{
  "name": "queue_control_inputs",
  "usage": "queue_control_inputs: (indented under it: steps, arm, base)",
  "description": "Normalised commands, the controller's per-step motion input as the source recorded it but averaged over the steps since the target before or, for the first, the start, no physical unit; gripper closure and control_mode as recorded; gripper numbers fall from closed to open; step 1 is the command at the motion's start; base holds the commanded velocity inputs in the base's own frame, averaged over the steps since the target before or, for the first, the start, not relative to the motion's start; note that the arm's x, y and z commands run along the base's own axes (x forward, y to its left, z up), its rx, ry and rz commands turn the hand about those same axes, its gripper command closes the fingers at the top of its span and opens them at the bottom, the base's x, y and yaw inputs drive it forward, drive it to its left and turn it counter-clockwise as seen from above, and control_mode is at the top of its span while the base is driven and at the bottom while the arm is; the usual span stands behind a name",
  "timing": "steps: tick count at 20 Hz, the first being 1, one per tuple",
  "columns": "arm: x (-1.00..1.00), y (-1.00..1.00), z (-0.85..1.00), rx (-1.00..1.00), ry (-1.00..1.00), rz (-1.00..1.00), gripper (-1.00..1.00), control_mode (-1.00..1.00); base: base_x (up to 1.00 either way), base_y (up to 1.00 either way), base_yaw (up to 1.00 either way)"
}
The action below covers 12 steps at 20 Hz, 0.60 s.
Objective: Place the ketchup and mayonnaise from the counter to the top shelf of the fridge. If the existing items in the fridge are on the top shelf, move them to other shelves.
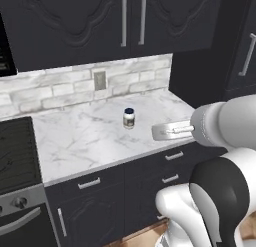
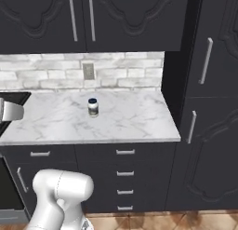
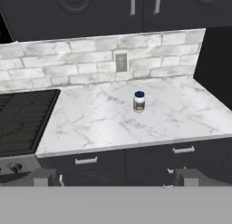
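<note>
marble table point(image 3: 90, 123) carries the mayonnaise jar point(image 3: 139, 101), upright mid-slab, near the backsplash outlet point(image 3: 121, 62). tool point(image 3: 115, 177) spread wide, holding nothing, well short of the jar. step judged: approach; next, advance and straddle the jar.

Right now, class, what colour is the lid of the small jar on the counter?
Dark blue. The mayonnaise jar's lid shows best in the hand view, above its white body.

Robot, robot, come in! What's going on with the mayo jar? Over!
Gripper open, empty, back from the counter. Mayonnaise jar upright, alone on the marble. Nothing in the way.
</note>
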Motion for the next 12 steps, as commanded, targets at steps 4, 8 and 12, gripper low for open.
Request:
queue_control_inputs:
  steps: [4, 8, 12]
  arm:
    - [0.0, 0.0, 0.0, 0.0, 0.0, 0.0, -1.0, 1.0]
    - [0.0, 0.0, 0.0, 0.0, 0.0, 0.0, -1.0, 1.0]
    - [0.0, 0.0, 0.0, 0.0, 0.0, 0.0, -1.0, 1.0]
  base:
    - [0.45, -0.09, 0.05]
    - [0.24, -0.1, 0.04]
    - [0.06, -0.29, 0.04]
